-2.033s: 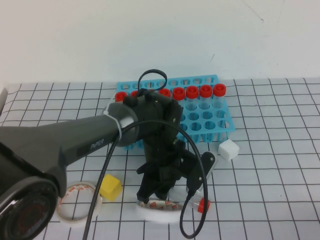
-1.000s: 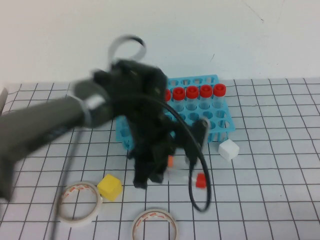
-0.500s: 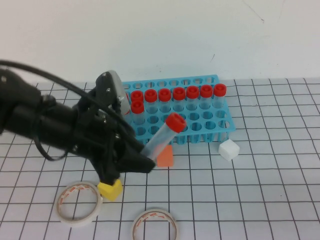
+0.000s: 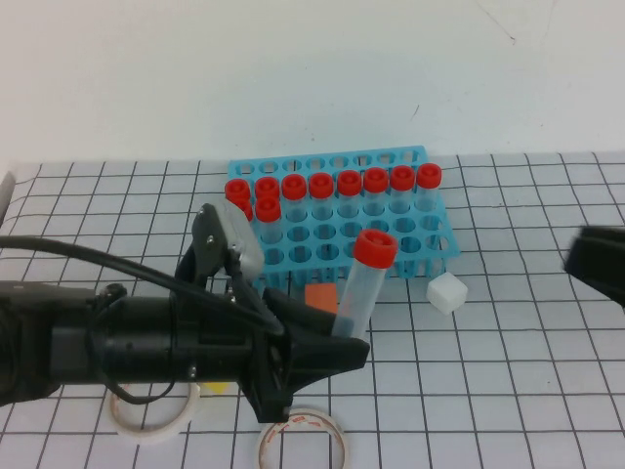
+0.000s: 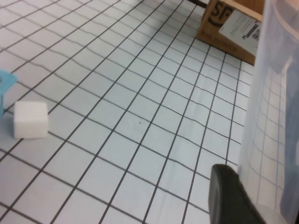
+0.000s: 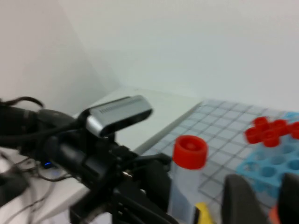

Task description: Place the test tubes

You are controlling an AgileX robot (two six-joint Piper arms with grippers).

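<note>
My left gripper (image 4: 337, 349) is shut on the lower end of a clear test tube (image 4: 354, 296) with a red cap (image 4: 374, 247). It holds the tube nearly upright just in front of the blue rack (image 4: 410, 256). Several red-capped tubes (image 4: 321, 186) stand in the rack's back row. The left wrist view shows the tube wall (image 5: 273, 116) pressed against one dark finger (image 5: 231, 196). My right gripper (image 4: 598, 262) is at the right edge of the high view, apart from the tube. In its own wrist view the right gripper (image 6: 265, 181) is open and empty, facing the held tube (image 6: 187, 182) and the rack (image 6: 264, 170).
A white cube (image 4: 447, 291) lies right of the tube and an orange block (image 4: 320, 297) just left of it. Two tape rolls (image 4: 146, 410) (image 4: 303, 437) lie near the front edge. A yellow cube (image 4: 221, 388) peeks from under the left arm. A cardboard box (image 5: 233, 23) stands beyond the table.
My left arm has swung lower and now lies flat across the front. The held tube has moved right and stands more upright. My right gripper has come into view at the right edge.
</note>
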